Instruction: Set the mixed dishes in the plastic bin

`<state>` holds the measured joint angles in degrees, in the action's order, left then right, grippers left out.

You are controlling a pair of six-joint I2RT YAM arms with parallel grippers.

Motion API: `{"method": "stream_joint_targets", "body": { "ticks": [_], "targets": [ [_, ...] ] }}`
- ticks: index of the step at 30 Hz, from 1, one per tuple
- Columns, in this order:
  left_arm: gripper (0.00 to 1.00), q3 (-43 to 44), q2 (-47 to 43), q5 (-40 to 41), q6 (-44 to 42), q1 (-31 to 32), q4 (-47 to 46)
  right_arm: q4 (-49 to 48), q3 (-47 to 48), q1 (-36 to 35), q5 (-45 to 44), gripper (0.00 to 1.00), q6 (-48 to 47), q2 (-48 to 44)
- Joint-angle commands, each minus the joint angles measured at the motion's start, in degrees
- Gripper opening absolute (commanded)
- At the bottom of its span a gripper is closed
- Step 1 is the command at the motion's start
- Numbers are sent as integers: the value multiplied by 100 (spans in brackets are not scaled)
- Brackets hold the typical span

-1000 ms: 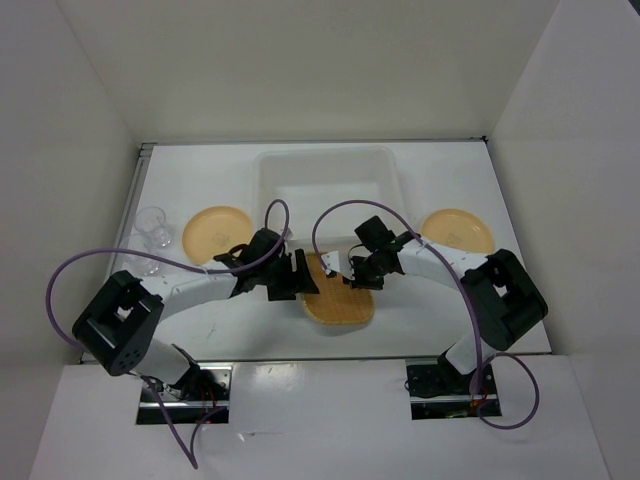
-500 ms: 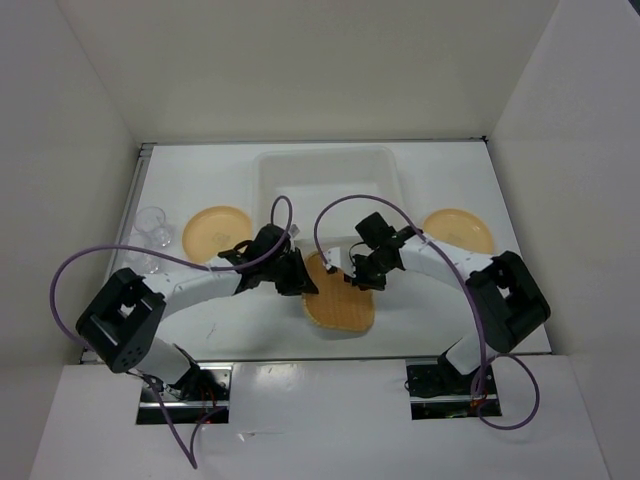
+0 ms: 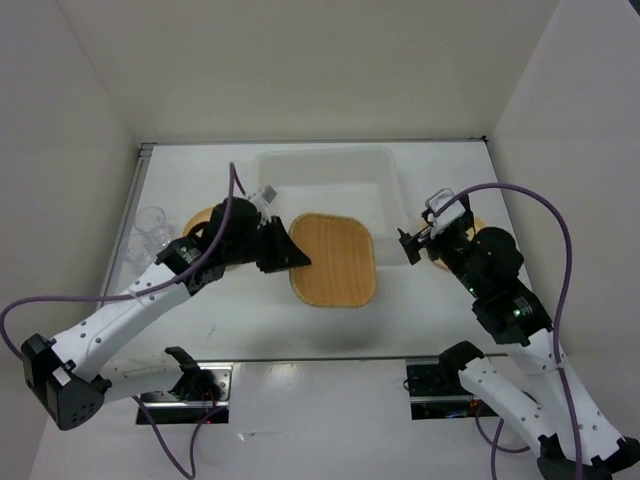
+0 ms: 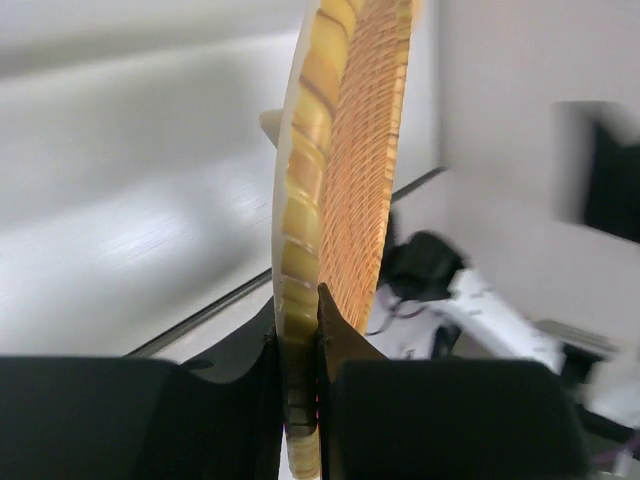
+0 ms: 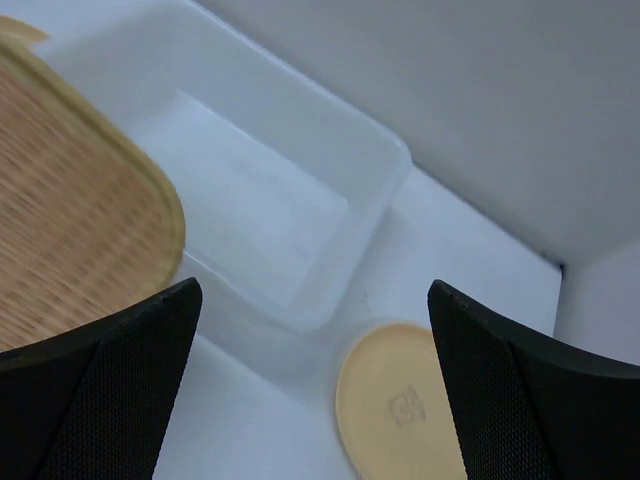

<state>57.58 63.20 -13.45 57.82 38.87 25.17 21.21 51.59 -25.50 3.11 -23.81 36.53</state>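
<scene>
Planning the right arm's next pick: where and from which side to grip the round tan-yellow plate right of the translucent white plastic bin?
Probably the rim farthest from the translucent white plastic bin: the round tan-yellow plate lies flat on the table, offering only its edge, and the bin stands close.

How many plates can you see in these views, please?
3. The rounded-square woven tan plate is held in the left gripper. One round tan-yellow plate peeks from behind the left arm. Another lies right of the translucent plastic bin.
</scene>
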Motion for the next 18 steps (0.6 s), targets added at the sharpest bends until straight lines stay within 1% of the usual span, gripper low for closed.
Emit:
{"method": "stream_joint_targets", "body": {
  "ticks": [1,2,3,4,5,6,8,9,10,11,12,13,14,15,16,17,18],
  "targets": [
    [0,1279,95,-184,238,-195,-320,234,-764,54,-1847,98,790,84],
    [0,1534,218,-184,108,-257,-320,-9,-904,175,-2084,98,790,-118],
    [0,1772,515,-184,54,-336,-320,-177,-1236,177,-2087,98,695,-573],
    [0,1948,692,-271,1,-432,-320,-327,-1387,237,-2087,98,616,-812],
    [0,2211,885,-368,1,-703,-320,-459,-1511,238,-2087,98,467,-1041],
    [0,2309,1348,-482,-147,-845,-320,-538,-1608,238,-2087,98,465,-1365],
    [0,2511,1869,-816,-288,-1222,-372,-539,-1609,238,-1929,98,386,-1447],
    [0,2730,2333,-913,-420,-1302,-372,-470,-1539,238,-1929,98,386,-1447],
    [0,2880,2563,-1000,-482,-1382,-451,-469,-1538,238,-1990,98,386,-1447],
    [0,3047,2983,-1054,-543,-1513,-451,-469,-1460,238,-2208,98,386,-1447],
    [0,3231,3205,-1054,-718,-1566,-338,-469,-1407,238,-2349,98,456,-1447],
    [0,3668,3416,-1193,-807,-1671,-259,-469,-1406,238,-2472,98,509,-1447],
    [0,3890,3836,-1256,-886,-1672,-258,-364,-1406,238,-2552,98,509,-1543],
    [0,4127,4040,-1256,-965,-1725,-32,-163,-1406,299,-2553,98,570,-1622],
    [0,4573,4225,-1326,-1053,-1725,40,-57,-1406,300,-2553,98,571,-1841],
    [0,4752,4566,-1396,-1054,-1777,41,31,-1520,361,-2553,98,623,-1973],
    [0,4893,4726,-1397,-1115,-1778,102,32,-1590,439,-2370,98,623,-2114]
  ]
}}
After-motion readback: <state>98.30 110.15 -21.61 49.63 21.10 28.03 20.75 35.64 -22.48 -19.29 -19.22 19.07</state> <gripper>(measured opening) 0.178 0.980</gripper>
